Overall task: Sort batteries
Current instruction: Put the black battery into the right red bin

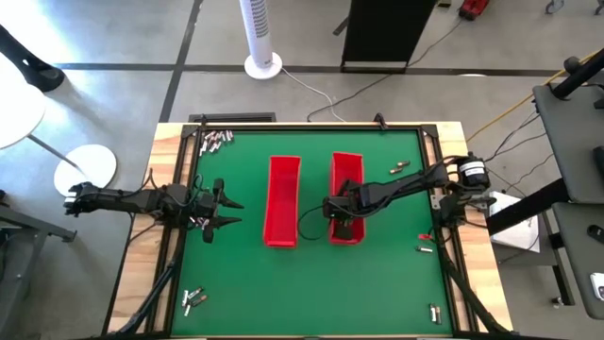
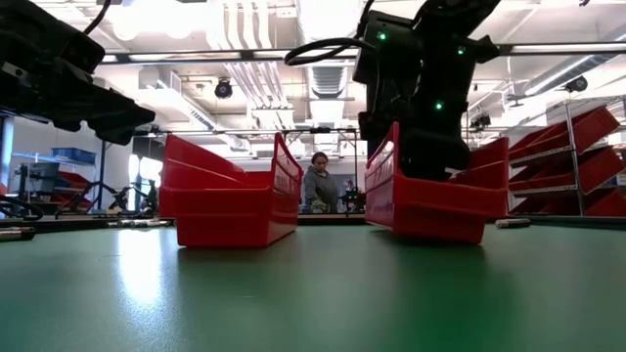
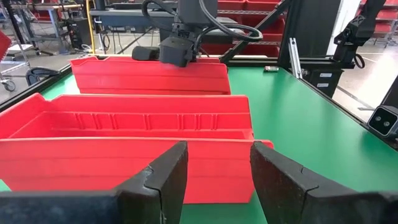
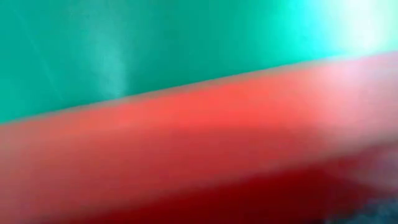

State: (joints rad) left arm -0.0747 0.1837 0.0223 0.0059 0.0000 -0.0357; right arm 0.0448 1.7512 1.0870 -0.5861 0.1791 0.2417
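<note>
Left gripper (image 3: 214, 180): nearest you, jaws apart, empty, facing the left red tray (image 1: 282, 200). Right gripper (image 1: 342, 227): down in the right red tray (image 1: 346, 170), grip unreadable. Batteries (image 1: 214, 141): scattered near the table's corners; light, rigid, roll-prone. Pinch each mid-barrel.

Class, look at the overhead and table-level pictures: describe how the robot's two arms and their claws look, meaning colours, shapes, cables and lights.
Both arms are dark, slim and jointed. The left claw ends in two pointed, wedge-shaped black fingers. The right claw has a black cable looping beside it, and small green lights glow on its dark body.
</note>
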